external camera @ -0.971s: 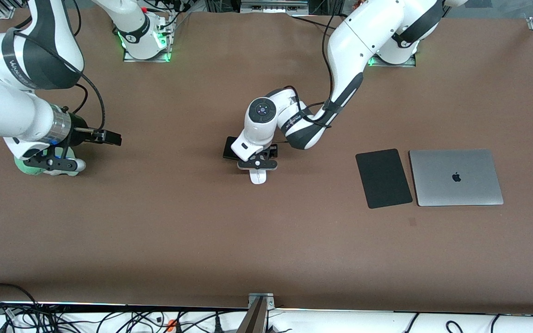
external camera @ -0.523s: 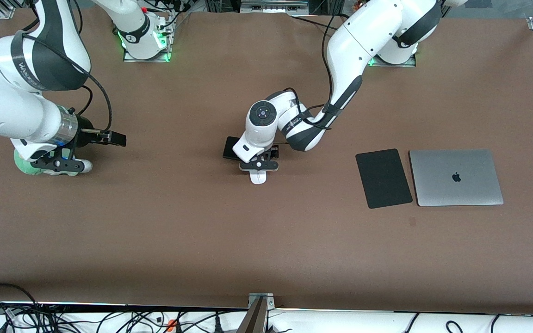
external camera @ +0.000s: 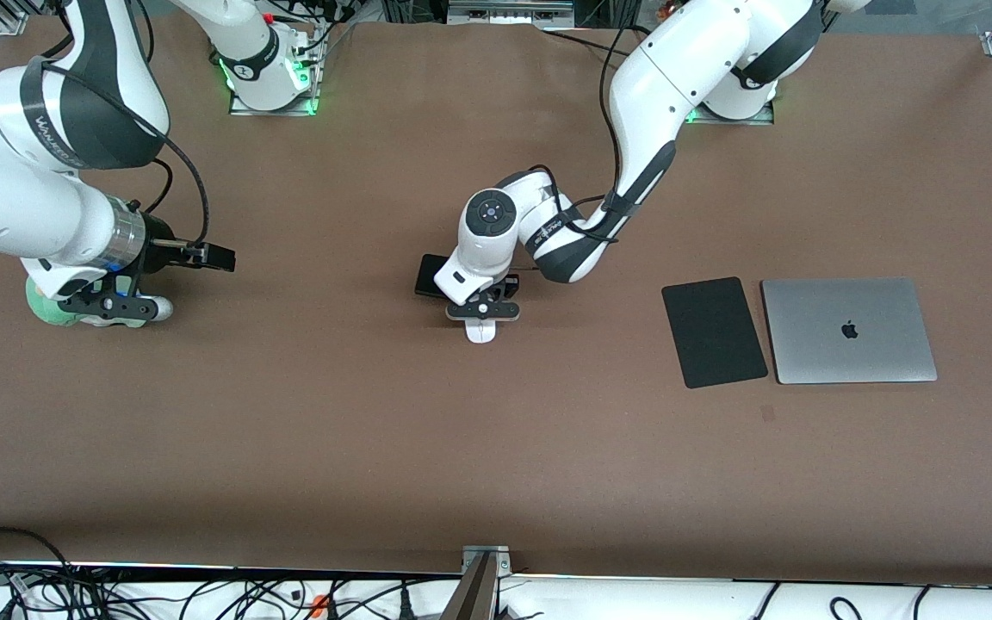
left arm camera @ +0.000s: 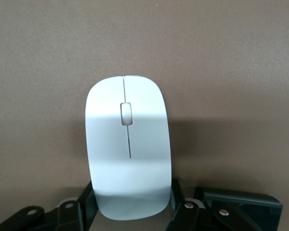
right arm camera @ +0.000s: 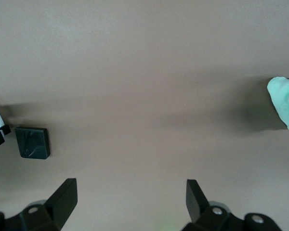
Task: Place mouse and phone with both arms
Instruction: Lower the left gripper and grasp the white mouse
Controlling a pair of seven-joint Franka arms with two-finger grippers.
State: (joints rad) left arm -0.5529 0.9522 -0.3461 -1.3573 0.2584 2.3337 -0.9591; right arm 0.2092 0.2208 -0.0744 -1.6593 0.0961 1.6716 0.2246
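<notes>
My left gripper [external camera: 482, 315]: fingers clamped on the mouse [left arm camera: 127, 144] flanks; phone [external camera: 429, 274] just beside; my right gripper [right arm camera: 130, 197]: fingers apart over bare table [external camera: 289, 413], waiting.

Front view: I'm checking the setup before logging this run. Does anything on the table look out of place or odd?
One thing: a pale green lump sits under the right gripper at the right arm's end of the table, unrelated to the desk items. Otherwise it is orderly: the left gripper straddles the mouse, with the phone beside it; the mouse pad and laptop lie square.
</notes>
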